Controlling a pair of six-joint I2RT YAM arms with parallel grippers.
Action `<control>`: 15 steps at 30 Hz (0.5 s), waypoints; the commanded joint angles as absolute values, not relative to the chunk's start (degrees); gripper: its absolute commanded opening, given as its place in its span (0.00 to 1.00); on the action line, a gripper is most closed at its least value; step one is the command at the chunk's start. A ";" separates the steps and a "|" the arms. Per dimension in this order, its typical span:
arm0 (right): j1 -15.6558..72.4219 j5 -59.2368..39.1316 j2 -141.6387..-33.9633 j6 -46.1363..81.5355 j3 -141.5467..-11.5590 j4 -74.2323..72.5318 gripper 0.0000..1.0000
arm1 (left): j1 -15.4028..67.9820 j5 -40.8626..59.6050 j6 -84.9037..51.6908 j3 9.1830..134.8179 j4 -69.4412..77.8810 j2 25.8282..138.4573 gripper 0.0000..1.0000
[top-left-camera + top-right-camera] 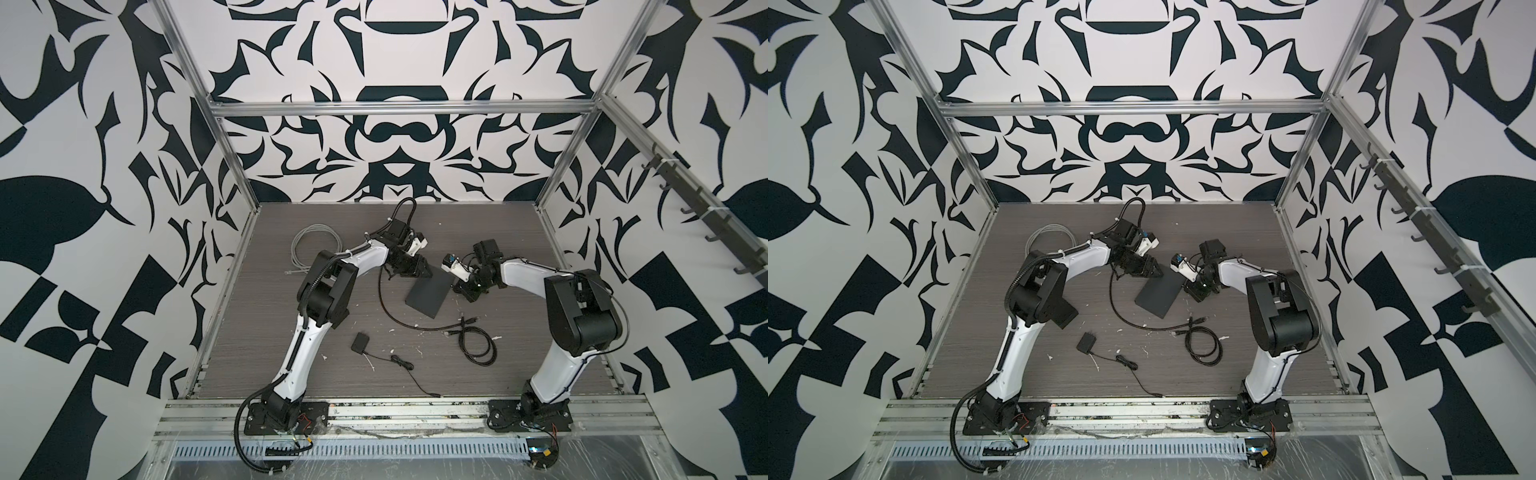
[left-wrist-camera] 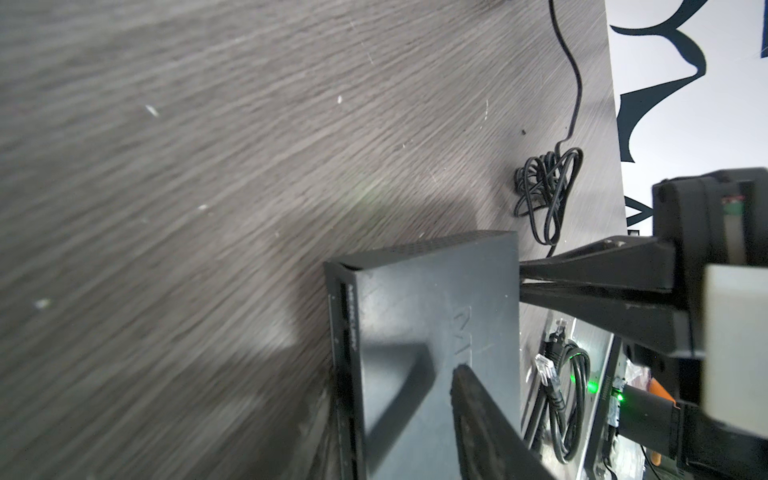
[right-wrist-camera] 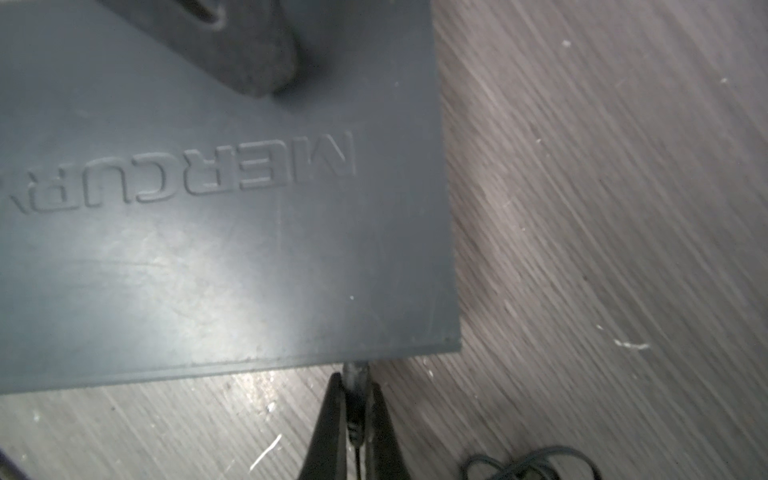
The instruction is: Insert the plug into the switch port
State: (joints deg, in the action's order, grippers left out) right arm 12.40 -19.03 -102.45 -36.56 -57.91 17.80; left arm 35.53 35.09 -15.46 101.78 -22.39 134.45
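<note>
The plug (image 3: 356, 409) is pinched in my closed right gripper (image 3: 356, 382) at the edge of the switch (image 3: 208, 257), in the middle of the worktop (image 1: 291, 365); the port is hidden. Its embossing reads "MERCUR", the end cut off. My left gripper (image 1: 424, 269) braces the switch, one finger unseen.

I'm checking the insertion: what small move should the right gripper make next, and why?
Probably push the plug straight forward into the edge of the switch. The right gripper is shut on the plug, whose tip meets that edge, while the left gripper braces the switch with a finger on top. The port itself is hidden, so go gently.
</note>
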 commanded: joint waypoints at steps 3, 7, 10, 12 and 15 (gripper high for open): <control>18.33 -28.10 -103.63 -35.56 -62.78 1.36 0.00 | 42.88 51.01 -14.90 102.12 -24.78 137.89 0.47; 19.88 -29.03 -103.87 -33.16 -63.48 -1.71 0.00 | 43.56 52.27 -13.94 102.14 -24.93 138.11 0.46; 21.27 -28.16 -104.40 -31.35 -63.28 -4.70 0.00 | 44.02 52.84 -13.67 102.12 -24.96 138.08 0.46; 21.79 -28.17 -104.38 -30.00 -62.75 -7.14 0.00 | 44.19 53.04 -13.30 101.73 -25.18 137.76 0.46; 21.84 -30.15 -103.90 -26.63 -60.87 -12.89 0.00 | 44.38 53.47 -12.79 100.92 -25.21 137.31 0.46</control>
